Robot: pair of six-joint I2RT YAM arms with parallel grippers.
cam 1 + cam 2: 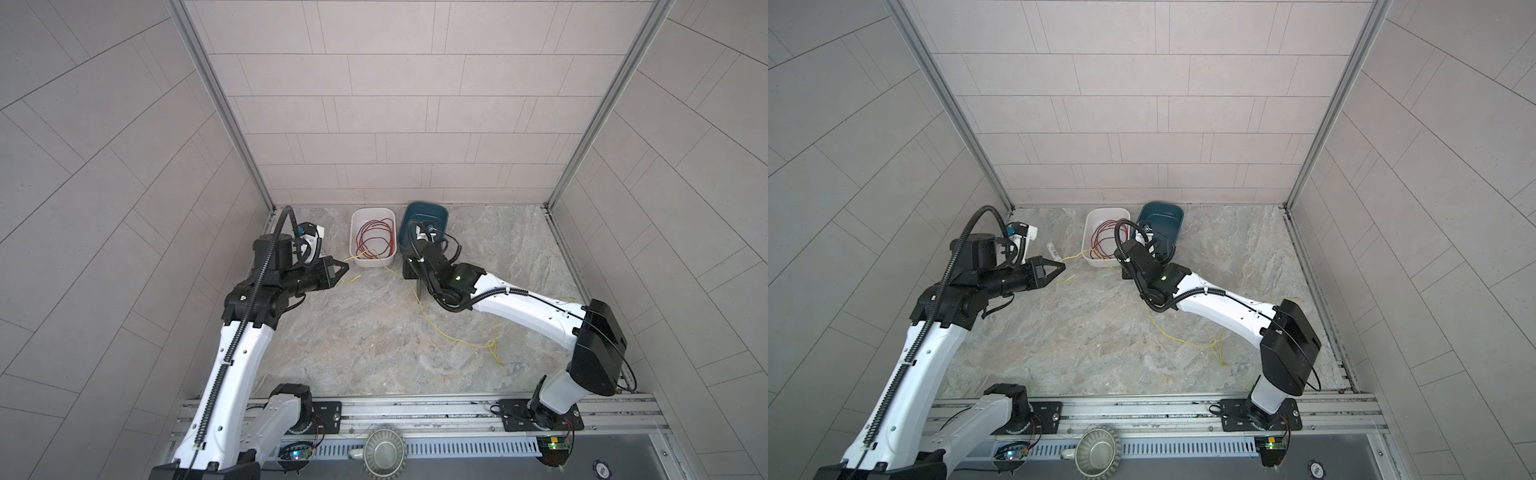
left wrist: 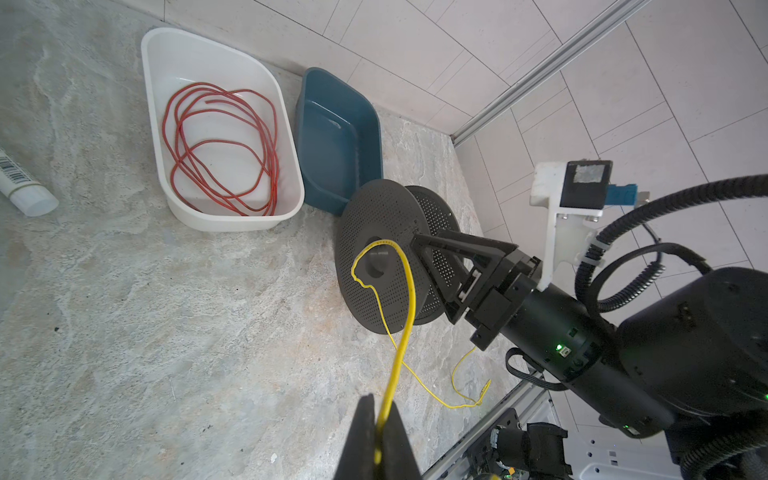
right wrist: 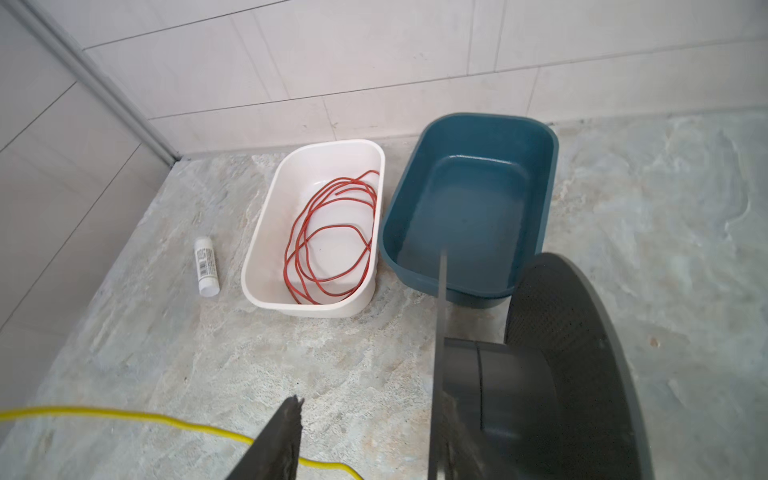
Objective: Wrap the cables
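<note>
Near the grey spool (image 2: 365, 208), the left gripper (image 2: 380, 411) pinches the yellow cable (image 2: 411, 291); the right gripper (image 3: 370, 411) straddles its near flange, jaws apart.

Left hand (image 1: 1061, 266), tips pinched on yellow cable (image 1: 1192, 345); cable trails toward 4 o'clock, passing under right arm (image 1: 1221, 307). White tub (image 1: 1089, 232) at bench (image 1: 1059, 332) 12 o'clock, red wire (image 1: 1100, 239) inside; blue tub (image 1: 1167, 214) at its 3 o'clock.

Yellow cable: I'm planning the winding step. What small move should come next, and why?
Probably the left end effector, shut on the yellow cable, should draw it taut toward the spool core: the cable arcs slack in front of the spool, while the right end effector stands open at it.
</note>
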